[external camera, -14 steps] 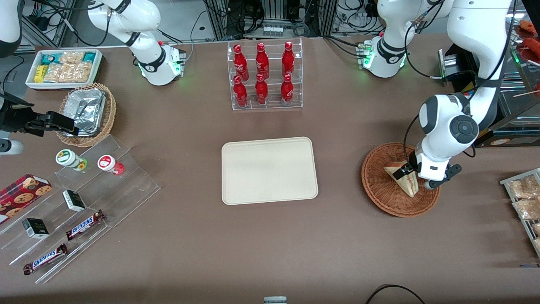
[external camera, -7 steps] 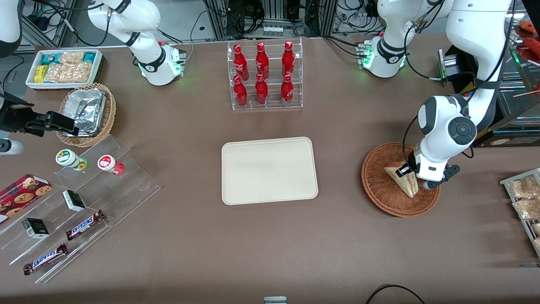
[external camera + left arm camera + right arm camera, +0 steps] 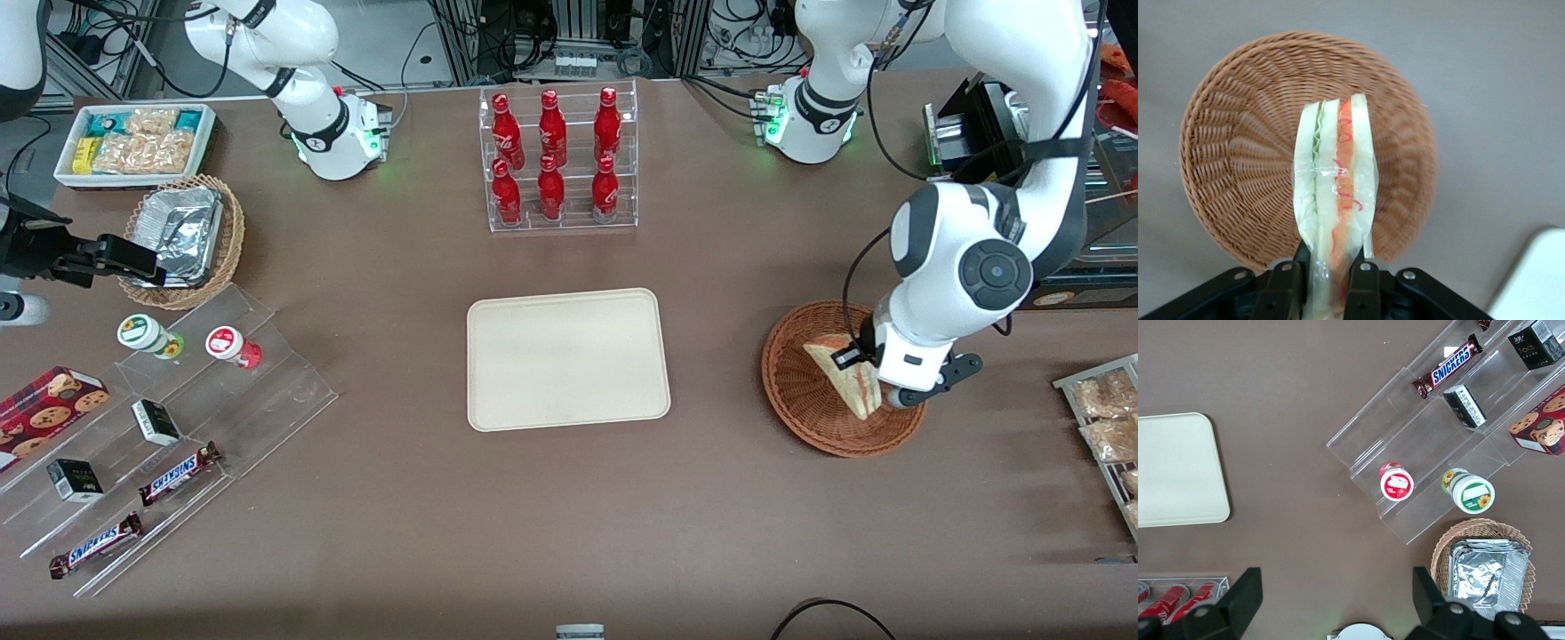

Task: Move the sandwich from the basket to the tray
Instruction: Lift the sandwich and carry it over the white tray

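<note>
the tool (image 3: pixel 1327 270) grips the sandwich (image 3: pixel 1335 193) above the basket (image 3: pixel 1238 153).

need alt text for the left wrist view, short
The claw grips a wrapped sandwich by its edge, holding it above a round woven basket on a brown table. A corner of the cream tray shows at the frame's edge.

Rough woven wicker basket (image 3: pixel 1238 147); sandwich (image 3: pixel 1335 193) in glossy clear plastic wrap; matt black hand (image 3: pixel 1328 280) above it
</note>
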